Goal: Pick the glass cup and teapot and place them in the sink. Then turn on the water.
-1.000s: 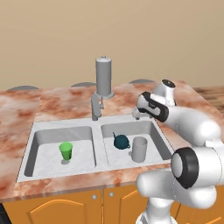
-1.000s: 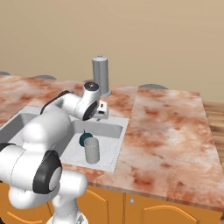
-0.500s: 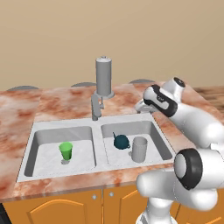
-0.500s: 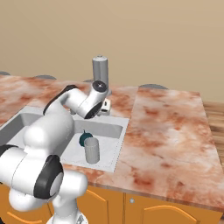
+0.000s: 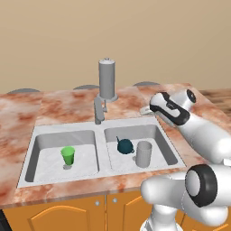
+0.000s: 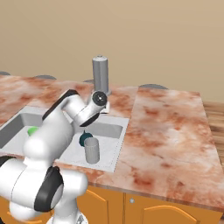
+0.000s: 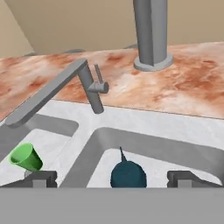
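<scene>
Claw (image 7: 112, 177) open and empty, teapot (image 7: 127, 174) and glass cup (image 5: 143, 154) below it in the sink (image 5: 135, 127). Next, approach the tap lever (image 7: 99, 80) ahead-left squarely, nudging gently to start water.

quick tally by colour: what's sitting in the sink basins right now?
Grey: 1, the glass cup, right basin.
Dark teal: 1, the teapot, right basin, beside the glass cup.
Green: 1, the small green cup, left basin.
Total: 3 in the sink.
</scene>
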Controlling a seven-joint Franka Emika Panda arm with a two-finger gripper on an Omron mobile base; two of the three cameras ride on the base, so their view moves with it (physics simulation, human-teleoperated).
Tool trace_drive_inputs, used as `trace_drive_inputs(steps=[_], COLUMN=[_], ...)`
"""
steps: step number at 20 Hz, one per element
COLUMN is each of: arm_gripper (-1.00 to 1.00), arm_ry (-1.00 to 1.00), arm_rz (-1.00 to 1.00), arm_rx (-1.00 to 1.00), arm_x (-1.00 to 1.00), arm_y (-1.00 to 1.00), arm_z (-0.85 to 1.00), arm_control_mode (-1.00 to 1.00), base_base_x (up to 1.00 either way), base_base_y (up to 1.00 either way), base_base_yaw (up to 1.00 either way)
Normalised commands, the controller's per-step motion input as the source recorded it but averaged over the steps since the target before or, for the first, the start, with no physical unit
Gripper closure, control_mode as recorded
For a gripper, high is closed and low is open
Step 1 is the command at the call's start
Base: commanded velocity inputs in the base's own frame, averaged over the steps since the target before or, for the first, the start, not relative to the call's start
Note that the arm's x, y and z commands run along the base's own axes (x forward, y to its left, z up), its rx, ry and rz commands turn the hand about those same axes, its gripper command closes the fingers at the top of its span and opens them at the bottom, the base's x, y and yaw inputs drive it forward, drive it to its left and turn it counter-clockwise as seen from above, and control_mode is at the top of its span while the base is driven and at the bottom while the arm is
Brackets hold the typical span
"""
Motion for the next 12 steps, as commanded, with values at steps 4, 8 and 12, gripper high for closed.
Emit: trace_drive_inputs(steps=[4, 8, 12], arm_gripper=[-1.00, -1.00, -1.00], arm_ry=[-0.30, -0.27, -0.24], arm_rz=[0.02, 0.00, 0.00], arm_rx=[0.00, 0.00, 0.00], arm_x=[0.04, 0.25, 0.31], arm_y=[0.27, 0.29, 0.27], arm_z=[0.00, 0.00, 0.00], arm_control_mode=[-1.00, -1.00, -1.00], base_base_x=[0.00, 0.00, 0.00], base_base_y=[0.00, 0.00, 0.00], base_base_yaw=[0.00, 0.00, 0.00])
